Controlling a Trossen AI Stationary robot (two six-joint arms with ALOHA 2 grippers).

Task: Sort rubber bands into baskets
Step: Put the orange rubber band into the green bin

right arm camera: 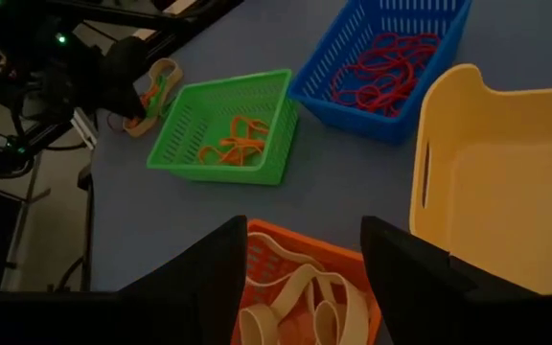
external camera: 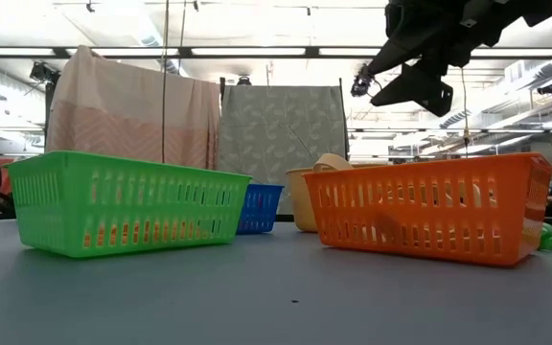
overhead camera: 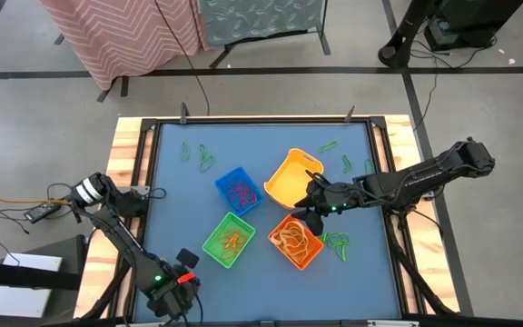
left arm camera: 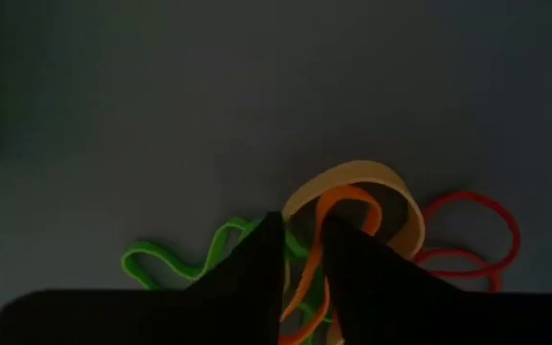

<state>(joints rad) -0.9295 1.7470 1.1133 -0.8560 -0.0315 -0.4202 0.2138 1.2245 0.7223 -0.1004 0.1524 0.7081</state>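
Observation:
My left gripper is down at the table's near left, slightly open around an orange rubber band in a small pile with a green band, a tan band and a red band. The pile also shows in the right wrist view. My right gripper hovers open and empty over the orange basket, which holds tan bands. The blue basket holds red bands, the green basket holds orange bands, and the yellow basket looks empty. My left gripper has a strand of the orange band between its two parted fingertips. The fingers come from above, pointing down at the table. The rest of the band lies on the table among the other bands.
Loose green bands lie on the blue mat at the far left, the far right and right of the orange basket. A raised frame rims the mat. In the low view the right gripper hangs above the orange basket.

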